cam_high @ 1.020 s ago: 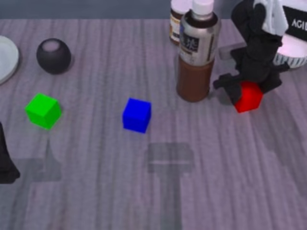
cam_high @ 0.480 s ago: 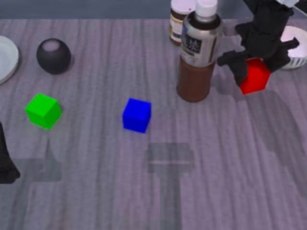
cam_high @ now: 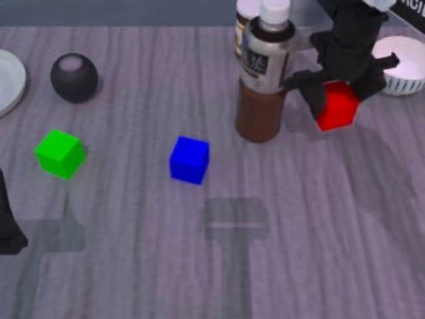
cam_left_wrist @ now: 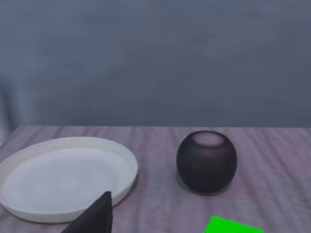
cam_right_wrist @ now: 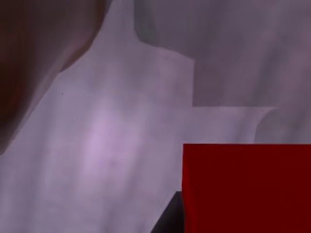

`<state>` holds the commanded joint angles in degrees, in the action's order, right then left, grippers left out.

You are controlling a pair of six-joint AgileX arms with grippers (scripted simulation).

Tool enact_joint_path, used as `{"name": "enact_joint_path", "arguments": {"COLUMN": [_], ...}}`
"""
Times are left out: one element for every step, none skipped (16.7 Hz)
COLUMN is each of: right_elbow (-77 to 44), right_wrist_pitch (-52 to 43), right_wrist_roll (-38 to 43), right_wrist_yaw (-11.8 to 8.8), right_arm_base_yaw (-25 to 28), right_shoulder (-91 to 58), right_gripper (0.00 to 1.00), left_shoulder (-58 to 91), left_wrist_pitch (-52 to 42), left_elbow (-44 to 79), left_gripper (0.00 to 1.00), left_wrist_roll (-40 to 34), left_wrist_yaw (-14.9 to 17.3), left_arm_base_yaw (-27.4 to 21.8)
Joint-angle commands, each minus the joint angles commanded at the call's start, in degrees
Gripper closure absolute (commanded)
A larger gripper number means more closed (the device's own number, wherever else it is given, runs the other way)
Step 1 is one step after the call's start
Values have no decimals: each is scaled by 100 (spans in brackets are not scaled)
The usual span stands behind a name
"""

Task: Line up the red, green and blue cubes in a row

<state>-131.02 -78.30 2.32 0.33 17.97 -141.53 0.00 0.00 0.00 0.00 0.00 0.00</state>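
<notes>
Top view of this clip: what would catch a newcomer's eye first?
The right gripper, at the table's far right, holds the red cube above the surface, close beside the tall brown bottle. The blue cube sits near the middle and the green cube at the left, both untouched. The left gripper is parked at the left edge.

Right gripper [cam_high: 337,100] clamps red cube [cam_high: 337,108] beside brown bottle [cam_high: 261,80]; green cube [cam_high: 59,153], blue cube [cam_high: 189,159] apart.

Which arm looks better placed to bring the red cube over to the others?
The right arm: its tool is already closed on the red cube, lifted beside the bottle. The left arm's tool sits idle at the table's left edge.
</notes>
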Motion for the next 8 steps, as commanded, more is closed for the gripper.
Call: {"name": "enact_joint_path", "arguments": {"right_elbow": [-136,-288,-447,-609,-771,-934,-1098,-1260], "right_wrist_pitch": [-72,-155,-250,-353,-463,-576,-691,-800], "right_wrist_roll": [245,541,899,1302,1748,2217,2689,3148], "right_wrist_yaw": [6,12,19,27,34,42,50,60], "right_arm_base_yaw": [185,395,631,888,1162,1442,1726,2007], "right_shoulder": [-60,-129,-204,-282,-363,-446,-528,-605], "right_gripper": [100,100,100,100,100,100,100,100], "left_shoulder": [0,0,0,0,0,0,0,0], "left_wrist_pitch": [0,0,0,0,0,0,0,0], "left_elbow": [0,0,0,0,0,0,0,0], "left_gripper": [0,0,0,0,0,0,0,0], "left_wrist_roll": [0,0,0,0,0,0,0,0], "left_wrist_yaw": [0,0,0,0,0,0,0,0], "left_arm_base_yaw": [0,0,0,0,0,0,0,0]}}
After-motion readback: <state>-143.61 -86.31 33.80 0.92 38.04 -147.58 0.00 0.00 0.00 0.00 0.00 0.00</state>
